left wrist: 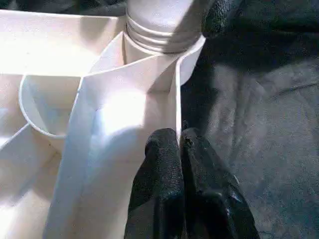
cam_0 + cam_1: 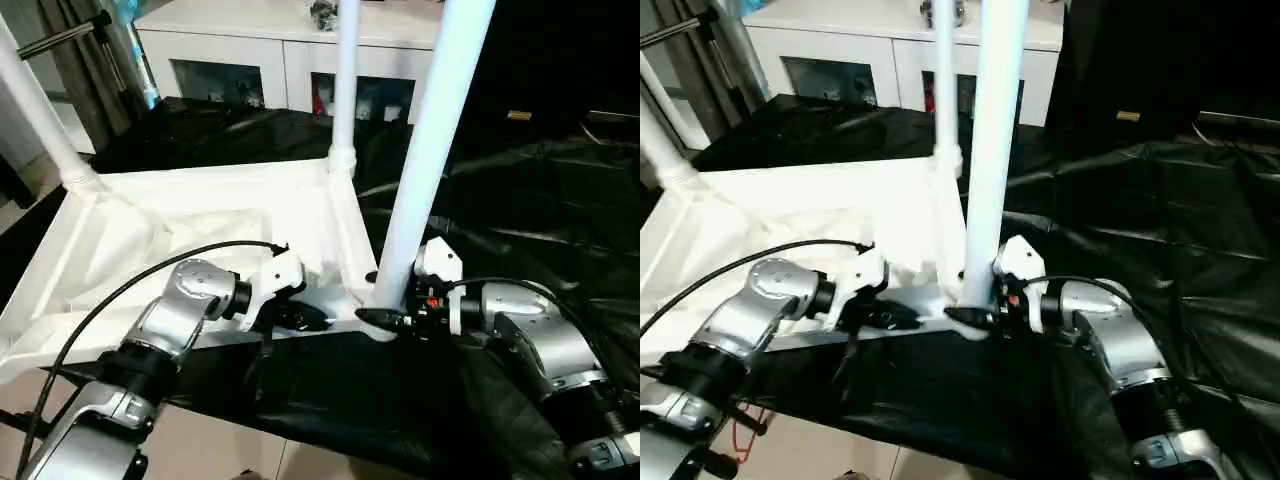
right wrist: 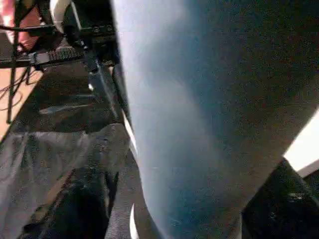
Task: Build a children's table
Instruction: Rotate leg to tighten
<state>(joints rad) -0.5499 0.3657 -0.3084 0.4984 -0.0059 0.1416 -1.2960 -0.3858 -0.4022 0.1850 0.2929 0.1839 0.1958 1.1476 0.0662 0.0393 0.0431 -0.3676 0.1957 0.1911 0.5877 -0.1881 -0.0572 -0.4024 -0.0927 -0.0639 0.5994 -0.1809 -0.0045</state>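
Observation:
The children's table lies upside down on black cloth, its white tabletop point(image 2: 200, 215) showing the ribbed underside. Three white legs stand up from corner sockets: one at the far left point(image 2: 40, 120), one at the back point(image 2: 345, 90), and a near one point(image 2: 430, 150) at the front right corner. My left gripper point(image 2: 310, 318) is shut, pinching the thin front rim just beside that corner socket point(image 1: 159, 40); its fingertips point(image 1: 164, 144) clamp the wall edge. My right gripper point(image 2: 385, 318) sits at the foot of the near leg, its black fingers closing around the tube.
A white cabinet point(image 2: 250, 50) with glass doors stands behind the work. Crumpled black cloth point(image 2: 520, 200) covers the surface to the right and front. Bare floor point(image 2: 220, 450) shows below the front edge. A black cable point(image 2: 120, 290) loops over my left forearm.

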